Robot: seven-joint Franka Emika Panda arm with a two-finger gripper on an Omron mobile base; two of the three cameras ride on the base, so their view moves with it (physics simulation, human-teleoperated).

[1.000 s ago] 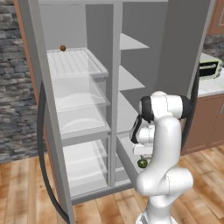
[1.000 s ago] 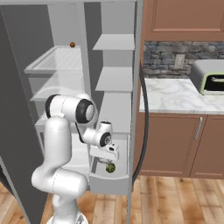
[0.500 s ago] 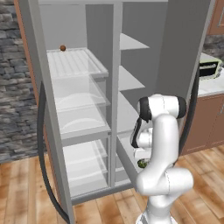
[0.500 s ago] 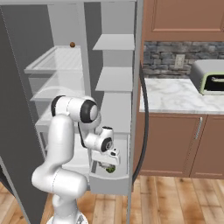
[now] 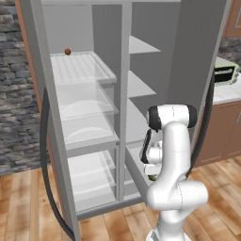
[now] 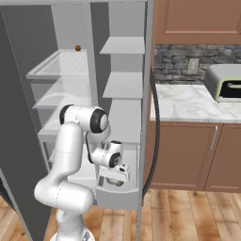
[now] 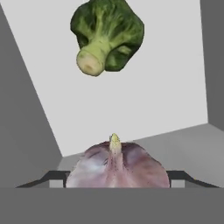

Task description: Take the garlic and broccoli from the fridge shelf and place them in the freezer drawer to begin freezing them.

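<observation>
The gripper (image 7: pixel 117 177) is closed around the garlic (image 7: pixel 117 166), a pale bulb streaked pink and purple with a yellowish pointed stem tip, its dark fingers hugging both sides. It hangs low over the freezer drawer (image 6: pixel 123 192). On the drawer's white floor lies the broccoli (image 7: pixel 107 35), dark green and bumpy, its pale cut stalk toward the camera. No writing is readable.

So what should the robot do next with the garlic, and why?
Probably open the gripper and let go. The garlic sits between its fingertips, low over the freezer drawer, whose white floor already holds the broccoli, off to one side.
</observation>
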